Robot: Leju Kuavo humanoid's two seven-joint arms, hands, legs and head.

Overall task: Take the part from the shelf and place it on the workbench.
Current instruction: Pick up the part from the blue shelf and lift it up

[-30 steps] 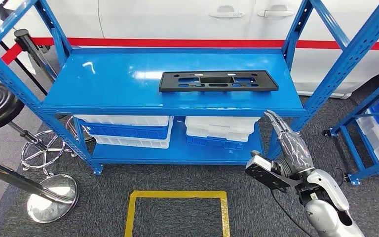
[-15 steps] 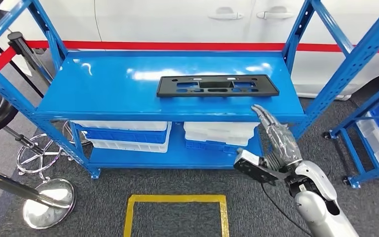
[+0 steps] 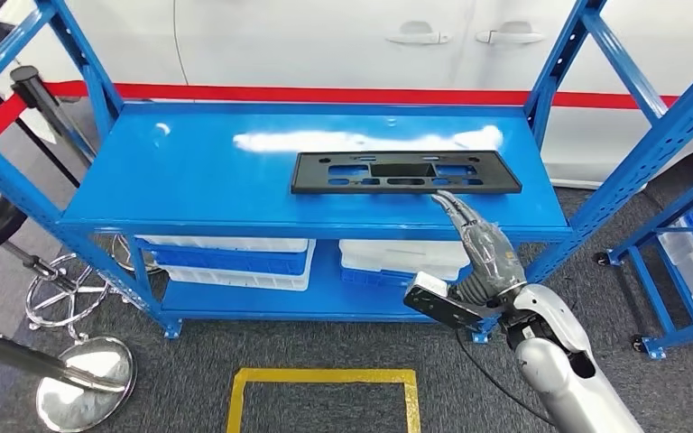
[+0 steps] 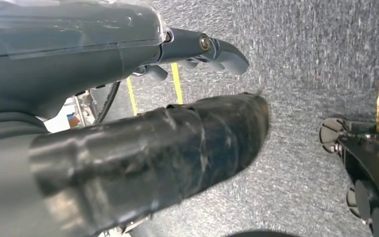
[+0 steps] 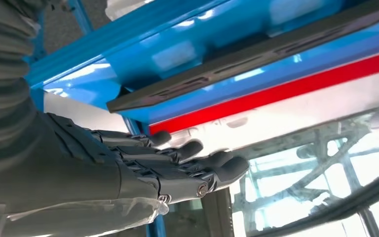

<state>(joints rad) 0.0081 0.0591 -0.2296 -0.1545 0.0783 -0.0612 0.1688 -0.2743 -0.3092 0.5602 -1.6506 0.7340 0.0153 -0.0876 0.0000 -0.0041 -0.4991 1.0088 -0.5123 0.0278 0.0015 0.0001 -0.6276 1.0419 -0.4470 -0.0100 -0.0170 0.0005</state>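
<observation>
A flat black plastic part (image 3: 404,171) with several cut-outs lies on the top board of the blue shelf (image 3: 217,171), right of the middle. My right hand (image 3: 476,239) reaches up over the shelf's front edge with its fingers stretched out; its fingertips (image 3: 442,198) are just short of the part's near edge and hold nothing. The right wrist view has the same part (image 5: 246,61) as a long dark bar beyond the straight fingers (image 5: 197,153). My left hand (image 4: 128,98) hangs over grey carpet, holding nothing, its fingers straight.
White and blue bins (image 3: 235,248) sit on the lower shelf board. A white car stands behind the shelf and a red barrier belt. Chrome stanchion bases (image 3: 86,379) stand at the left, a second blue rack (image 3: 686,262) at the right. A yellow floor square (image 3: 323,397) is in front.
My right hand has come down a little and moved left and forward, up to the part's near edge. The camera has shifted a little.
</observation>
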